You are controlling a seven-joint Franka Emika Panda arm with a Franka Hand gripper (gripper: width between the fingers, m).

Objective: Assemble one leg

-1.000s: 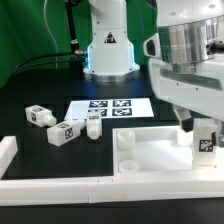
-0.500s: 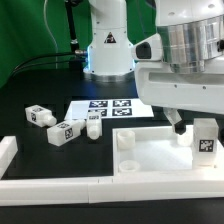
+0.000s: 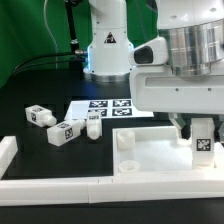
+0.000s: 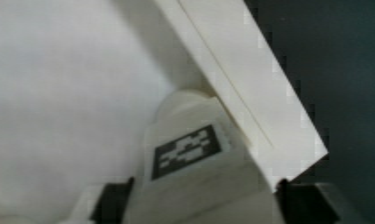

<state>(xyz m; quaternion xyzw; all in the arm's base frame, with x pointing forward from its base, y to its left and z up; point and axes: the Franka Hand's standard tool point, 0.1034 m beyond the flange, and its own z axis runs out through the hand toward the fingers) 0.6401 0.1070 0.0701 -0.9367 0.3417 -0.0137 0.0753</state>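
I'm over the panel, and my gripper hangs just above the leg, which stands upright on the panel's near corner toward the exterior view's right. From my wrist, the leg rises between my fingers, one dark tip on each side, closing in on it. Off the panel, three more legs lie near the marker board.
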